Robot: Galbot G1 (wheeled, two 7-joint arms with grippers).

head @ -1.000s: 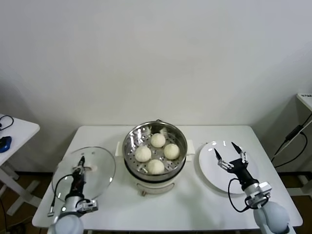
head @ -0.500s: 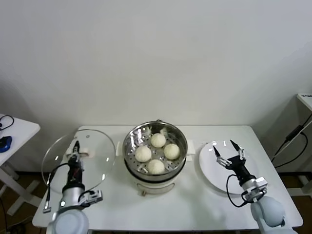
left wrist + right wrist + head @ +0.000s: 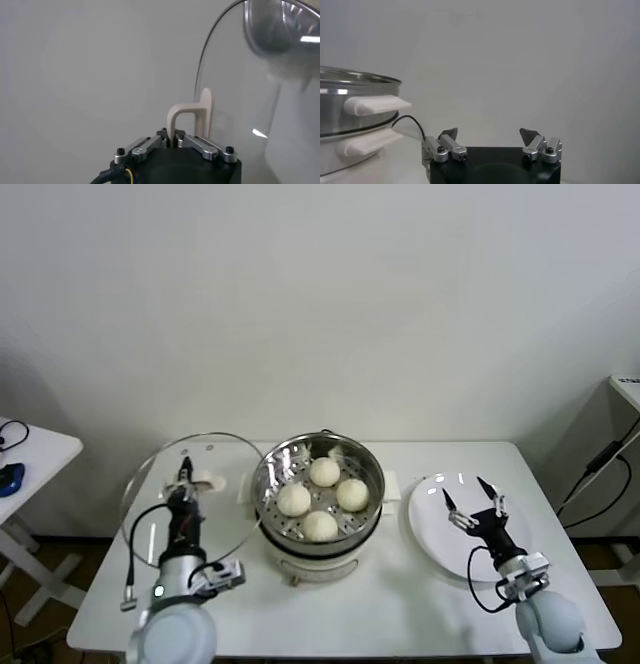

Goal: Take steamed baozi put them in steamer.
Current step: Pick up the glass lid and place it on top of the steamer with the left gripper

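Baozi [image 3: 320, 498] — all four — sit on the perforated tray inside the steamer [image 3: 372, 504] at the table's centre, so the loading looks done and the glass lid [image 3: 150, 484] is the piece in play. The left gripper [image 3: 186, 484], at about nine o'clock from the pot, is clamped on the lid's pale handle [image 3: 192, 116]; the left wrist view shows its fingers pinched together around the loop. The lid is held roughly flat in the air, its rim close beside the steamer's wall.

Risk, as I judge it: the pinch is on a thin handle and the lid is wide, so it could swing or twist in the grip and knock the pot's rim, or land crooked and slide off.

The right gripper [image 3: 474, 506] hangs with jaws spread apart over the white plate [image 3: 430, 529] at three o'clock, holding nothing.

Hard to make out — how deep the handle sits between the fingers. The steamer's near side handle is partly hidden under the pot's body.
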